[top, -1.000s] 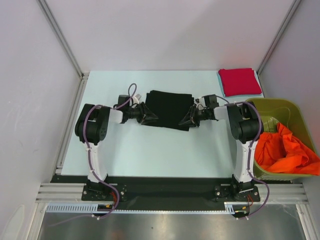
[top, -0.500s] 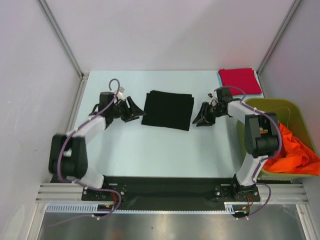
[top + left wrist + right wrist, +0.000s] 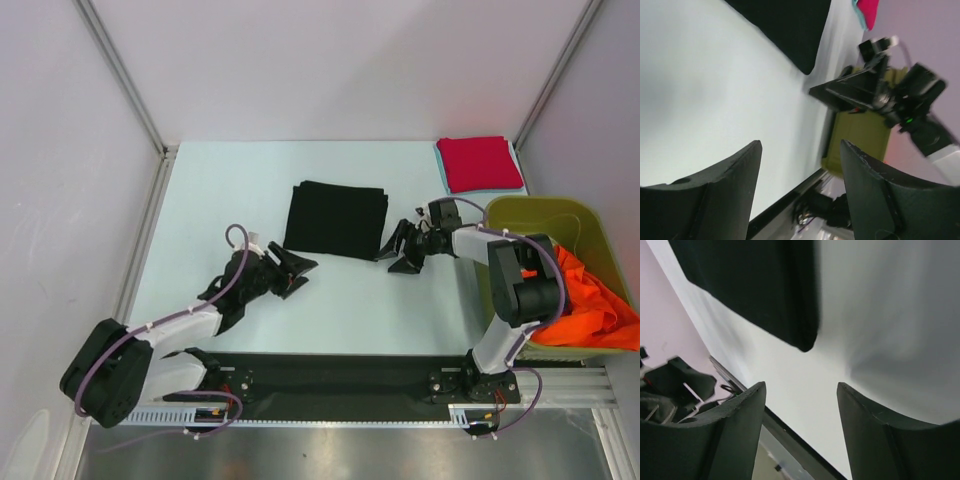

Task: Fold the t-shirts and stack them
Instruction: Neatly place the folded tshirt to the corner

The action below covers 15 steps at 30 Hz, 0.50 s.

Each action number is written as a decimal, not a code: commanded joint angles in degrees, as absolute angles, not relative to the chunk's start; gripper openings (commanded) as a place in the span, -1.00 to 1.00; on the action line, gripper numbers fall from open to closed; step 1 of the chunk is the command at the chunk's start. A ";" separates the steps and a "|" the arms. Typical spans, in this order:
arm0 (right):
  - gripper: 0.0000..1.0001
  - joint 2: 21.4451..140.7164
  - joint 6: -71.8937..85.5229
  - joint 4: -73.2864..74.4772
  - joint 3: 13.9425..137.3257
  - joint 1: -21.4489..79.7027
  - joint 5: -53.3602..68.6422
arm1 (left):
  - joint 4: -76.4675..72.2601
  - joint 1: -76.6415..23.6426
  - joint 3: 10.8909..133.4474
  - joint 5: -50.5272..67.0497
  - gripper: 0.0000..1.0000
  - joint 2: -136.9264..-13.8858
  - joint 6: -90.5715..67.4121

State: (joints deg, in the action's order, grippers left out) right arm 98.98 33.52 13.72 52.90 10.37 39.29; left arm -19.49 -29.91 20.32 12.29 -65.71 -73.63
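A black t-shirt [image 3: 335, 218] lies folded flat in the middle of the table, with nothing touching it; it also shows in the left wrist view [image 3: 785, 25] and the right wrist view [image 3: 750, 285]. A red t-shirt [image 3: 480, 163] lies folded at the far right corner. An orange t-shirt [image 3: 575, 300] is crumpled in the olive bin. My left gripper [image 3: 297, 270] is open and empty, near and left of the black shirt. My right gripper [image 3: 396, 252] is open and empty just off the shirt's near right corner. Bare table shows between the left fingers [image 3: 730, 180] and the right fingers [image 3: 740, 415].
The olive-green bin [image 3: 540, 206] stands at the right edge, beside my right arm. A teal cloth edge peeks out under the red shirt. Pale walls and metal posts enclose the table on three sides. A black rail runs along the near edge.
Both grippers have let go of the black shirt, opened wider and pulled away. The left arm has swung back toward the near edge; the right has drawn slightly nearer.
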 commanded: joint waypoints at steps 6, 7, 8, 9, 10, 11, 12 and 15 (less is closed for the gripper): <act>0.16 104.58 47.90 -8.17 48.77 10.72 40.61 | -37.35 -38.14 14.68 -4.56 0.32 -71.01 -91.75; 0.10 105.72 47.99 -8.17 49.21 10.72 40.61 | -38.05 -38.41 14.68 -4.83 0.32 -72.84 -92.37; 0.07 106.52 48.34 -8.96 49.83 10.64 40.61 | -39.71 -38.76 14.94 -5.18 0.29 -74.08 -92.55; 0.03 108.00 48.51 -9.31 50.18 10.63 40.69 | -40.07 -39.46 15.29 -5.62 0.29 -75.22 -92.81; -0.07 108.71 48.69 -9.32 50.71 10.63 40.78 | -40.86 -39.90 15.55 -6.50 0.29 -78.02 -93.86; -0.14 109.16 48.87 -9.32 51.67 10.55 41.04 | -43.83 -40.25 15.82 -7.03 0.28 -79.70 -94.48; -0.30 109.94 48.95 -9.23 52.20 10.55 41.92 | -45.42 -40.95 15.99 -7.47 0.28 -81.37 -95.27; -0.57 109.43 49.39 -7.74 53.61 10.81 43.15 | -51.75 -42.53 17.57 -8.87 0.26 -89.54 -98.34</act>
